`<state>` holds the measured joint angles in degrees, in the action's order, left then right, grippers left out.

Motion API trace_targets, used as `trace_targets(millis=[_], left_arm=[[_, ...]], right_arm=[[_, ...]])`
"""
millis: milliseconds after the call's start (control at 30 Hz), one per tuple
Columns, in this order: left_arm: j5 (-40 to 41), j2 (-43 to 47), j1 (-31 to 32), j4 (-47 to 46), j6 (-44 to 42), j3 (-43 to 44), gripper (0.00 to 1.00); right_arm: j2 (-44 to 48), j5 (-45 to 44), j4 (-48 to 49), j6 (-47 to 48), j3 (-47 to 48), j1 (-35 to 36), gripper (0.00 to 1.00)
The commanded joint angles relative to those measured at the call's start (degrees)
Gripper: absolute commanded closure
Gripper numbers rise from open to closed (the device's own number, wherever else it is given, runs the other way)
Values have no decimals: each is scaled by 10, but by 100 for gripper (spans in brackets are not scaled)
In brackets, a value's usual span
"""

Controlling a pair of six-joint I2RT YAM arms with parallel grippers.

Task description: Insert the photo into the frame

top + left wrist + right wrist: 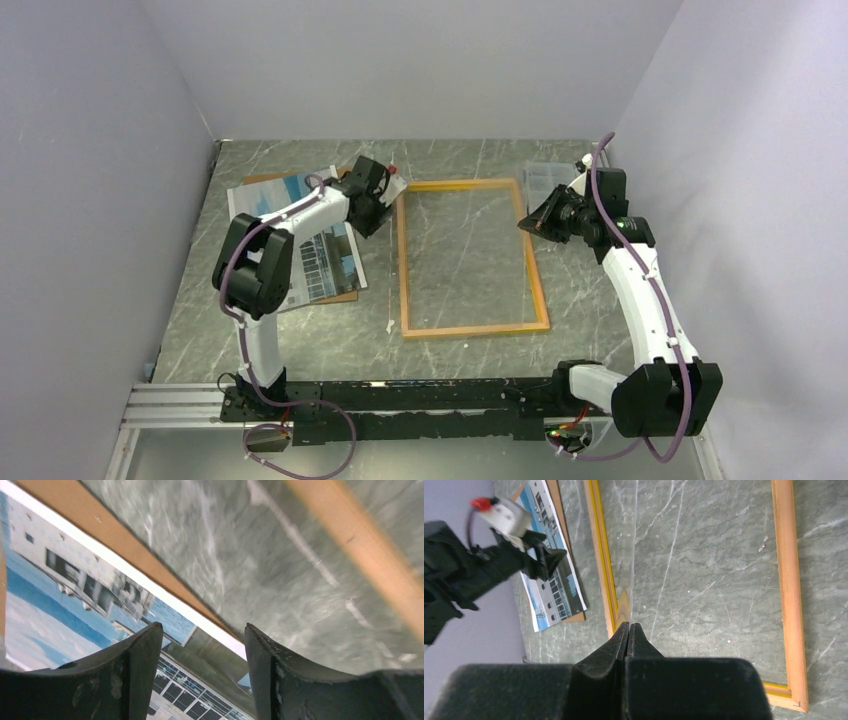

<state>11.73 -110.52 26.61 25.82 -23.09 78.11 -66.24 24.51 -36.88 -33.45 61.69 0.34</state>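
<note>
The photo (325, 265) lies face up on a brown backing board (262, 180), left of the frame (470, 328). The frame lies flat mid-table, showing a wood-brown border. My left gripper (372, 226) hovers open over the photo's right edge (45, 605). Its fingers (142, 650) stand apart with nothing between them. The board's rim (100, 530) and the blurred frame edge (380, 565) show beyond. My right gripper (628, 626) is shut above the frame (789, 580). A thin straight line runs up from its tips. I cannot tell whether anything is pinched. From there the left gripper (551, 565) shows over the photo (551, 595).
A small clear plastic box (548, 178) sits at the back right, behind my right gripper (525, 226). Purple walls close in the table on the left, back and right. A tiny white scrap (390, 326) lies by the frame's near left corner.
</note>
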Motion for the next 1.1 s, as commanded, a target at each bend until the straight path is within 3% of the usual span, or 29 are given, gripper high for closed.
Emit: trace_targets(millis=[0,300,633,1000,1033,1067], left_arm=[[-127,-14,4,146,120,120,30],[-196,-93,26,165,192,163,25],[-294,-81,38,150,228,130,26],[-319,-36,34,123,303,116,23],[-323,-30,33,117,307,113,21],[-324,-25,33,111,310,109,10]], right_arm=[[15,-7,-16,20,53,-1,100],[23,-7,-30,23,49,-19,100],[23,-5,-31,24,36,-20,100],[30,11,-11,15,-7,-20,100],[30,12,-9,14,-10,-20,100],[30,13,-7,13,-12,-20,100]])
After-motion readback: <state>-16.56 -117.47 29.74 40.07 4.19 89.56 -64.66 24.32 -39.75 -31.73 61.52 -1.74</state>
